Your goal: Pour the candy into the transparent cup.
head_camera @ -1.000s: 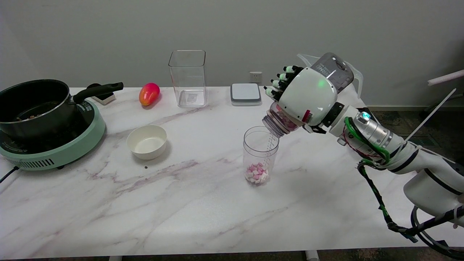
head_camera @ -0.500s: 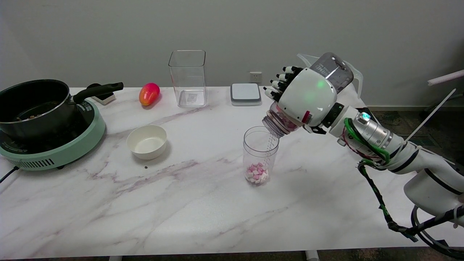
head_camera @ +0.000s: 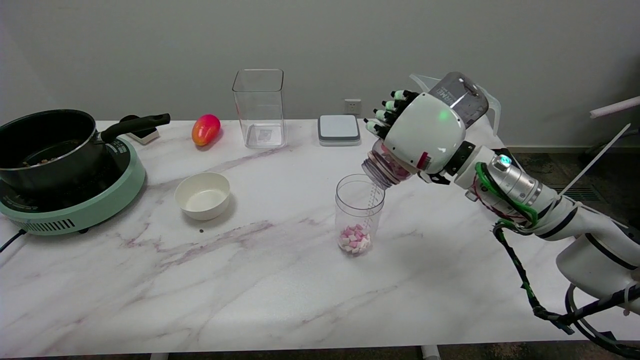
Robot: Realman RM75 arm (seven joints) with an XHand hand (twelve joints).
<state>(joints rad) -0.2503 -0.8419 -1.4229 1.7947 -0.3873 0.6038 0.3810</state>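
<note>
Pink and white candy [head_camera: 354,238] lies as a small heap at the bottom of the transparent cup [head_camera: 359,212], which stands upright on the marble table [head_camera: 280,280], near its middle. Above the cup's right rim the right hand [head_camera: 425,132] grips a clear bottle [head_camera: 452,102]. Its fingers are wrapped around the body of the bottle, and the dark fingertips [head_camera: 387,112] show on the far side. The bottle is tilted with its bottom up and to the right and its threaded mouth down and to the left, so that the mouth hangs just over the cup's opening. I judge that it is held this way to let the pieces slide out straight into the cup and not onto the table. Some pink pieces are visible inside the neck, close to the mouth, so the pouring seems not finished. The cup is below and a little to the left of the hand, and I cannot tell if the mouth touches the rim. A white bowl [head_camera: 202,195] stands well apart to the left, and a tall clear container [head_camera: 259,107] stands at the back.
</note>
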